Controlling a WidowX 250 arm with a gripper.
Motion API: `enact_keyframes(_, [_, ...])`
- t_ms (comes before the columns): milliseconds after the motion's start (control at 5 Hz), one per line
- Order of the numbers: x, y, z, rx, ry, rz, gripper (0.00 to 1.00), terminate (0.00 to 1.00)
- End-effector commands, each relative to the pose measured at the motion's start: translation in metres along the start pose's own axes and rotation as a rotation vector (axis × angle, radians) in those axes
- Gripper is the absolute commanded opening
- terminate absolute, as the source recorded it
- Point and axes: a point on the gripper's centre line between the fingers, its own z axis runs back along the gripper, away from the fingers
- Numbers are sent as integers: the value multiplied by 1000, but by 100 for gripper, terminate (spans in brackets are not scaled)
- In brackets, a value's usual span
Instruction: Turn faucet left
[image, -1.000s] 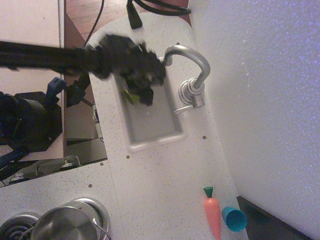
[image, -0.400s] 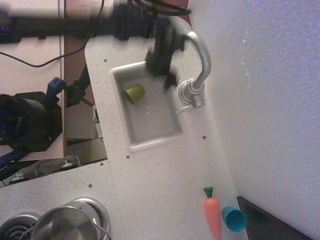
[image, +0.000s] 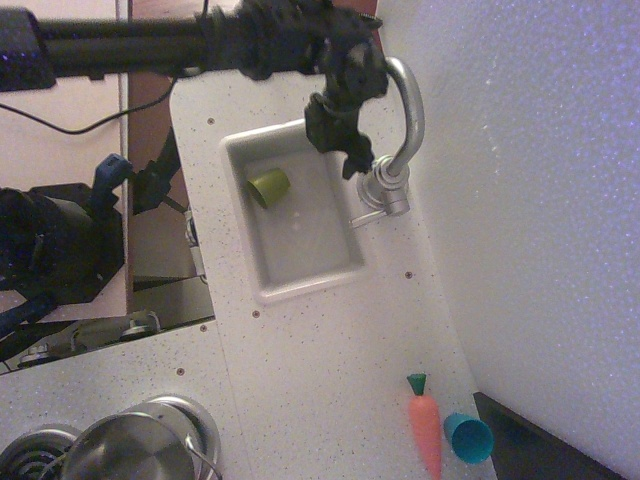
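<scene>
The faucet is shiny silver, with its ribbed base and thin side lever at the sink's right edge. Its arched spout curves up towards the counter's far end, and its tip is hidden behind my gripper. My black gripper hangs from the arm coming in from the top left. It sits right against the left side of the spout, above the sink's far right corner. The dark fingers blur together, so I cannot tell how the jaws stand.
A green cup lies in the white sink. An orange carrot and a blue cup sit at the counter's near right. A steel pot is at the bottom left. A white wall runs along the right.
My arm has moved from over the sink's middle up and right to the spout. The spout's tip has swung from over the sink towards the counter's far end. The green cup is now uncovered.
</scene>
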Motion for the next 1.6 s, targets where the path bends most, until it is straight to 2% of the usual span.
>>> enact_keyframes(0, [53, 17, 44, -248, 123, -50, 100, 0])
enact_keyframes(200, [96, 57, 30, -449, 144, -229, 100, 0])
enact_keyframes(1200, [96, 57, 30, -449, 144, -229, 100, 0])
enact_keyframes(1400, [96, 57, 30, -449, 144, -229, 100, 100])
